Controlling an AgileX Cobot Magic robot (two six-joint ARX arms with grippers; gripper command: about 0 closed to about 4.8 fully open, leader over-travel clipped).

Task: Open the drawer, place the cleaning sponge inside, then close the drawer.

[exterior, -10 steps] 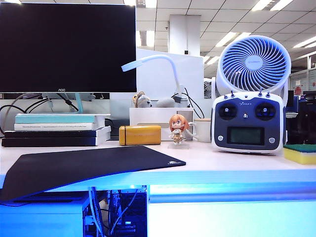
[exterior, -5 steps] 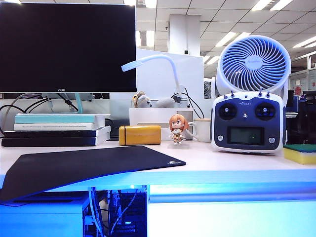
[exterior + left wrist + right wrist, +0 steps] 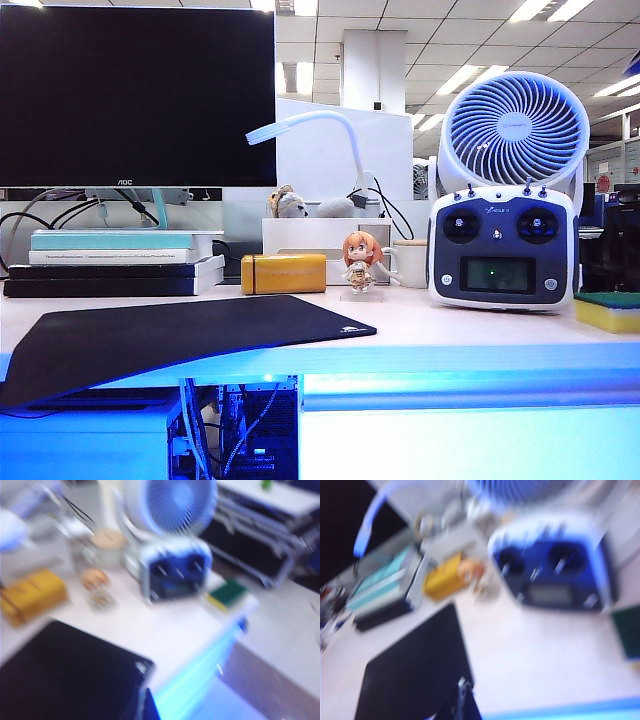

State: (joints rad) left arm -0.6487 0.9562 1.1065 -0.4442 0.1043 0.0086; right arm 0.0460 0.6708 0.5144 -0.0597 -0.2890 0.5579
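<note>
The cleaning sponge [image 3: 607,312], yellow foam under a dark green top, lies at the desk's far right edge, next to the blue remote controller [image 3: 500,247]. The drawer [image 3: 470,440] is the flat, blue-lit panel under the desktop, and it is closed. Neither gripper shows in the exterior view. The blurred left wrist view has the sponge [image 3: 227,592] near the desk corner and the drawer front [image 3: 210,700] below it. My left gripper [image 3: 145,706] hovers high in front of the desk, tips together, holding nothing. My right gripper [image 3: 465,700] is shut and empty in front of the desk, with the sponge [image 3: 627,630] off to the side.
A black mouse mat [image 3: 170,335] covers the left of the desk. Behind it are a monitor [image 3: 135,95], stacked books [image 3: 115,262], a mustard case [image 3: 284,273], a figurine [image 3: 361,262], a mug [image 3: 408,263] and a fan [image 3: 515,125]. An open computer bay with cables [image 3: 240,430] lies left of the drawer.
Nothing on the desk has moved in the exterior view, and a bit of an arm has come into it at the upper right edge.
</note>
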